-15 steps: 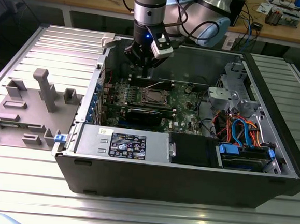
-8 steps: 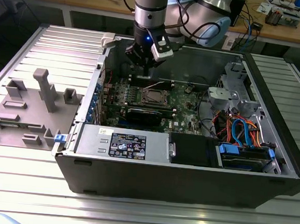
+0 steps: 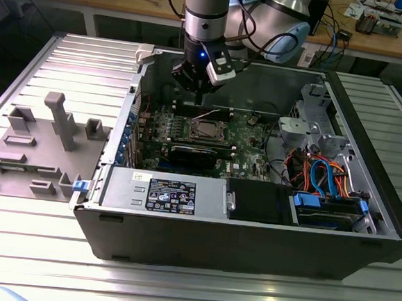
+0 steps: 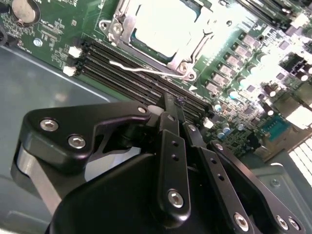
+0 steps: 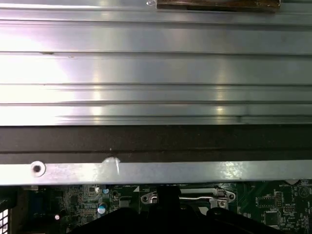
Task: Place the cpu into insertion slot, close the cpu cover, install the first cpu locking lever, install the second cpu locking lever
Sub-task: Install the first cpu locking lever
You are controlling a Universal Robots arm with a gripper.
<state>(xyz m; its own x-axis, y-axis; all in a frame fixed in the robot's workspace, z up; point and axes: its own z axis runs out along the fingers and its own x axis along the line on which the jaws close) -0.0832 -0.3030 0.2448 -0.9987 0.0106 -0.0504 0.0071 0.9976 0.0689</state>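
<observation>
The cpu [image 4: 163, 24] lies flat in the insertion slot [image 3: 193, 130] on the green board, its dull silver top facing up. Around it sits the cpu cover [image 4: 191, 48], a silver frame lying down on the socket. One silver wire locking lever [image 4: 139, 70] stands off the socket's edge, over the black memory slots. My gripper [image 4: 174, 103] hangs just behind the socket on the memory-slot side, fingers shut together on nothing. In the exterior view the gripper [image 3: 200, 93] is above the board's far side, a little beyond the cpu [image 3: 208, 129]. The lever [image 5: 200, 197] also runs along the board in the first wrist view.
The open computer case [image 3: 249, 245] lies on a ribbed aluminium table. A power supply [image 3: 170, 193] and a drive bay with blue and orange cables [image 3: 324, 178] fill its near side. A grey fixture with pegs [image 3: 49, 138] sits at the exterior view's left. The case's far wall [image 5: 156, 141] is close by.
</observation>
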